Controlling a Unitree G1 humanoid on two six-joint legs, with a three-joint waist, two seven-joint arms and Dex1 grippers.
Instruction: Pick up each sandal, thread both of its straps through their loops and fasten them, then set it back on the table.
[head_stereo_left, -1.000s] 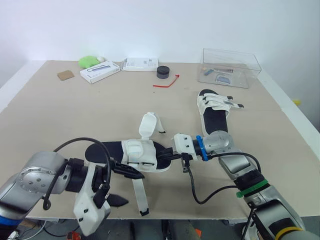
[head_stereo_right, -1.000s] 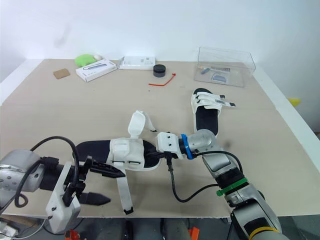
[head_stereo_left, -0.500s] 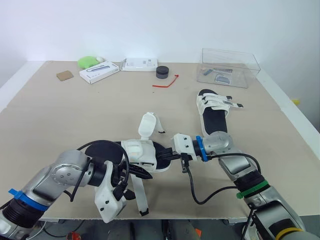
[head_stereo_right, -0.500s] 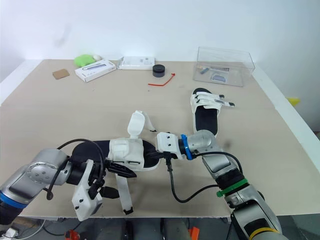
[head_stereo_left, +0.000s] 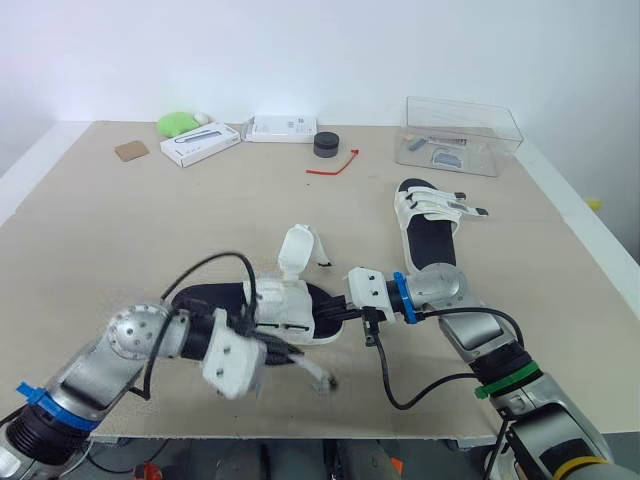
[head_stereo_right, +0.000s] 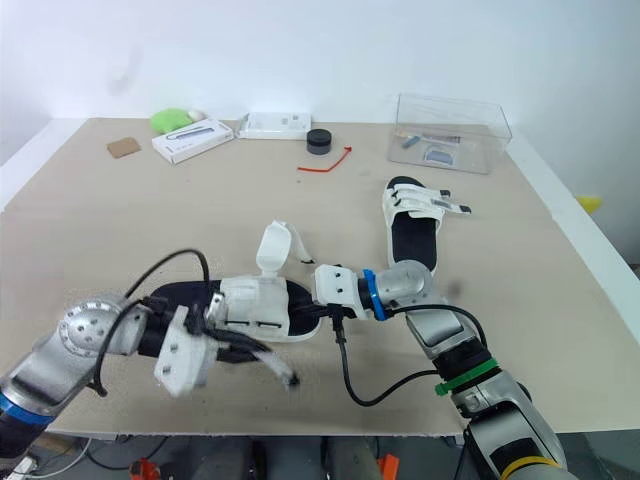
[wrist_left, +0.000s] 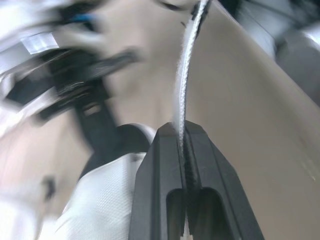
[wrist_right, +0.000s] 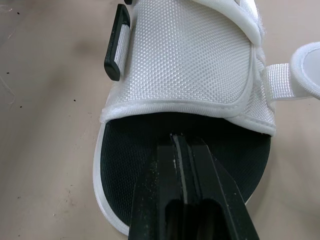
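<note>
Left gripper seen with fingers pinched on a white strap, the near sandal laid by the table's front edge, its right end clamped between the right gripper's pressed-together fingers, the far sandal laid flat further right.

far across the beige table: brown cardboard square, lime-green lump, long white box, second white box, black round puck, thin red strip, clear plastic box
</note>
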